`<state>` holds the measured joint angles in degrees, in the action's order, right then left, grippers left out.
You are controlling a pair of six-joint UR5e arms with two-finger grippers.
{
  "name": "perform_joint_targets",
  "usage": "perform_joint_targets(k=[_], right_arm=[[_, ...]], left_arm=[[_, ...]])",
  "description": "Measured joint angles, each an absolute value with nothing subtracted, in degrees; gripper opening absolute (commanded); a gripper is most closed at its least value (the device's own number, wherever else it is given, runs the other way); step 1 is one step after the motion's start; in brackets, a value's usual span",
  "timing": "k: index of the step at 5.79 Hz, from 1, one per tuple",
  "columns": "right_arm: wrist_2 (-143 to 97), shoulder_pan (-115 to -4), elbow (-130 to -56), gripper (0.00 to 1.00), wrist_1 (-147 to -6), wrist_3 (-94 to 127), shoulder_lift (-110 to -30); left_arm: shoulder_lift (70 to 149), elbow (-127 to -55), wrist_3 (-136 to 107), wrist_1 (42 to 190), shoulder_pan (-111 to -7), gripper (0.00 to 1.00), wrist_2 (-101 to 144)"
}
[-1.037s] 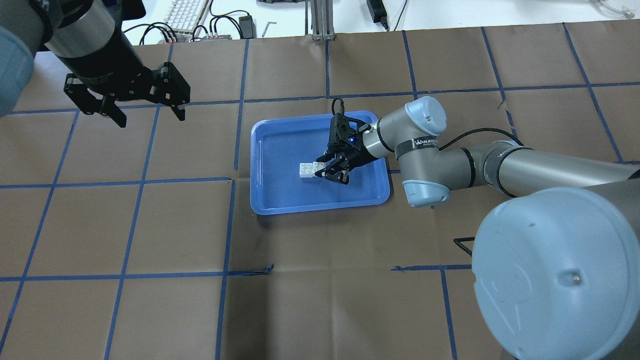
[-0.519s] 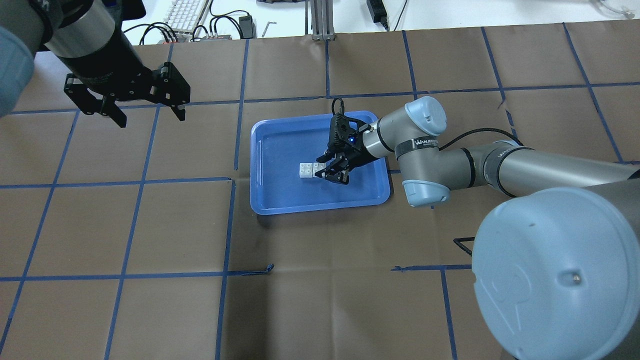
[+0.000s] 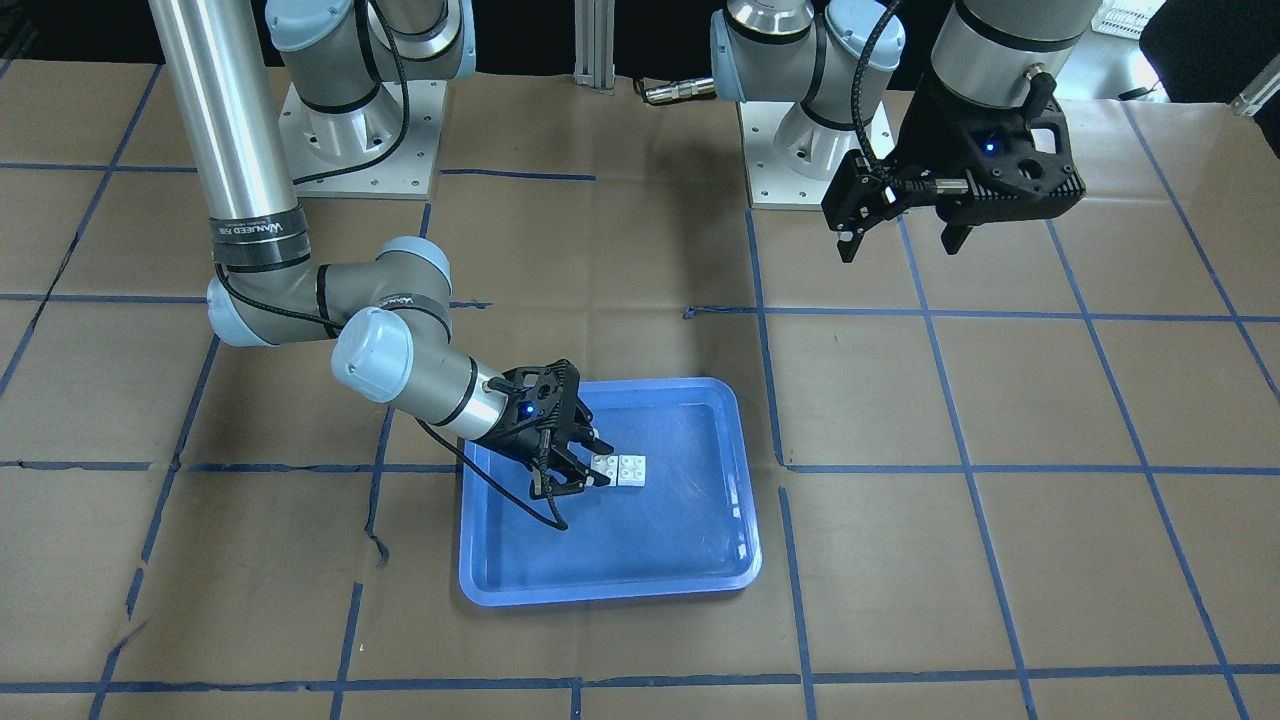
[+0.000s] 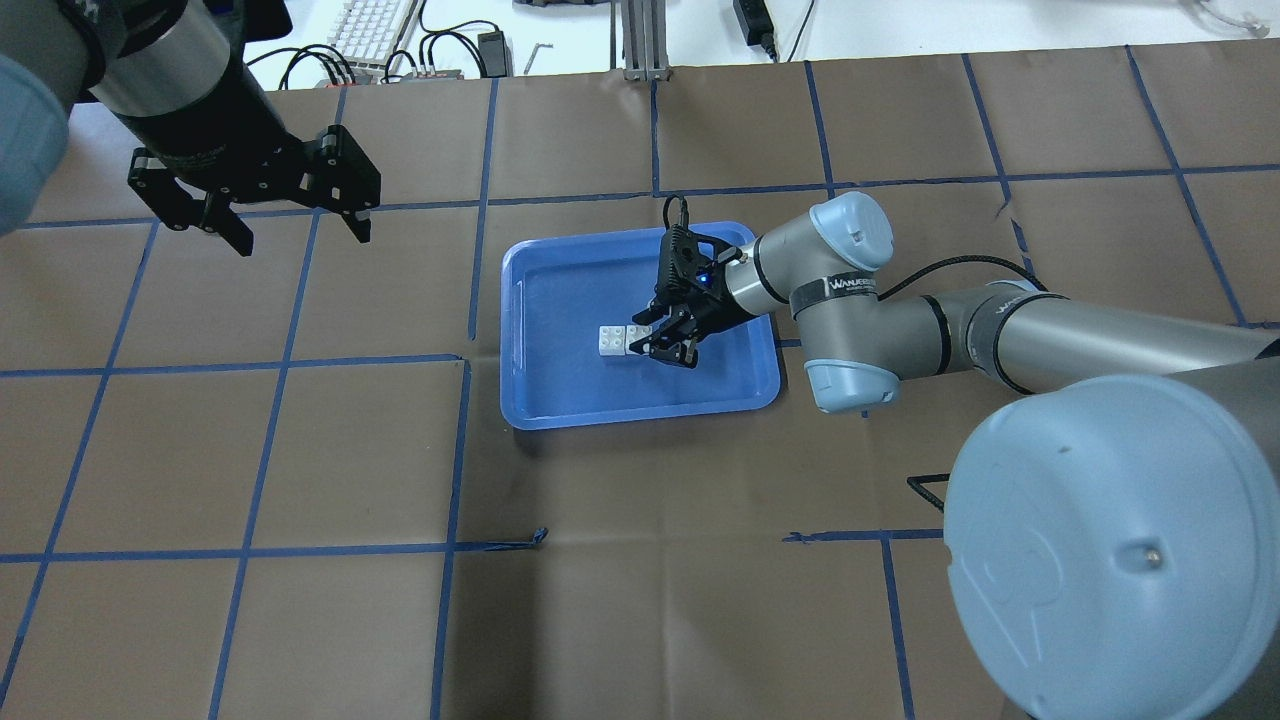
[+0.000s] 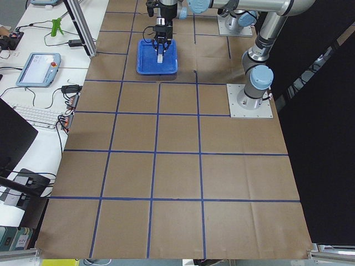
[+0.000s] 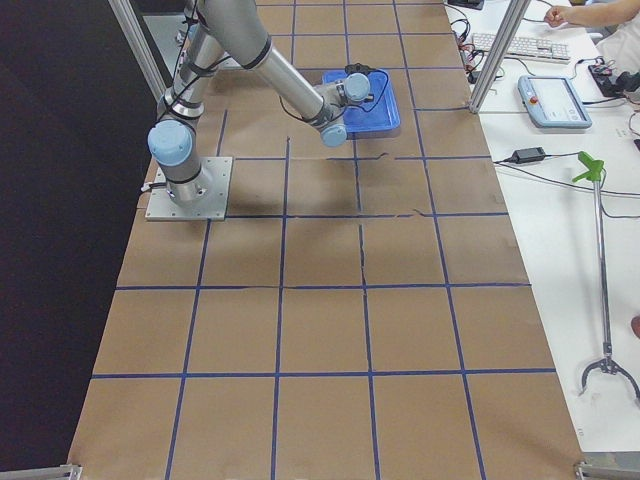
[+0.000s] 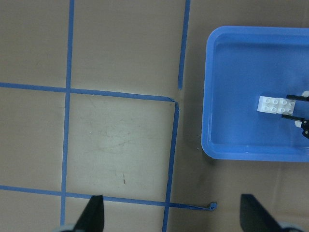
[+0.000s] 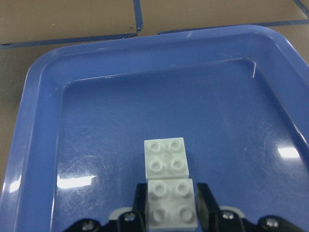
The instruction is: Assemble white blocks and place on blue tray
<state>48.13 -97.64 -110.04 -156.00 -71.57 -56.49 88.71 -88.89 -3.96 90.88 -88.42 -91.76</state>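
The two white blocks (image 4: 612,340) lie joined side by side, studs up, on the floor of the blue tray (image 4: 570,290). My right gripper (image 4: 637,337) reaches low into the tray from the right, its fingers opening around the near block (image 8: 172,203); the far block (image 8: 165,157) sticks out in front. The front-facing view shows the same fingers around the near block. My left gripper (image 4: 300,228) is open and empty, high over the table's far left, and looks down on the tray (image 7: 241,72) and blocks (image 7: 275,105).
The table is covered in brown paper with a blue tape grid (image 4: 460,450). The tray's raised rim (image 8: 43,96) surrounds the blocks. A keyboard and cables (image 4: 375,30) lie beyond the table's far edge. The arm bases (image 3: 360,140) stand at the robot's side.
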Motion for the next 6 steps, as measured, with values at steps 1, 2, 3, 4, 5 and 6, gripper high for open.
perform_joint_targets(k=[1, 2, 3, 4, 5, 6], right_arm=[[48.3, -97.6, -110.0, 1.0, -156.0, -71.3, -56.5], [48.9, -97.3, -109.8, 1.0, -155.8, -70.4, -57.1], [51.0, -96.6, -109.5, 1.0, -155.1, -68.4, -58.6], [54.7, -95.6, -109.3, 1.0, -151.9, -65.5, -61.2], [59.1, -94.2, -109.2, 1.0, -145.6, -63.0, -65.0], [63.5, -92.6, -108.8, 1.0, -138.0, -60.0, -69.0]], left_arm=[[88.7, -89.0, -4.0, 90.9, -88.4, 1.0, -91.8], [88.7, -89.1, -4.0, 90.9, -88.4, 1.0, -91.8], [88.7, -89.2, -4.0, 90.9, -88.5, 1.0, -91.8], [88.7, -89.2, -4.0, 90.9, -88.5, 1.0, -91.8], [88.6, -89.2, -4.0, 90.9, -88.5, 1.0, -91.8], [88.6, -89.2, -3.9, 90.9, -88.5, 1.0, -91.8]])
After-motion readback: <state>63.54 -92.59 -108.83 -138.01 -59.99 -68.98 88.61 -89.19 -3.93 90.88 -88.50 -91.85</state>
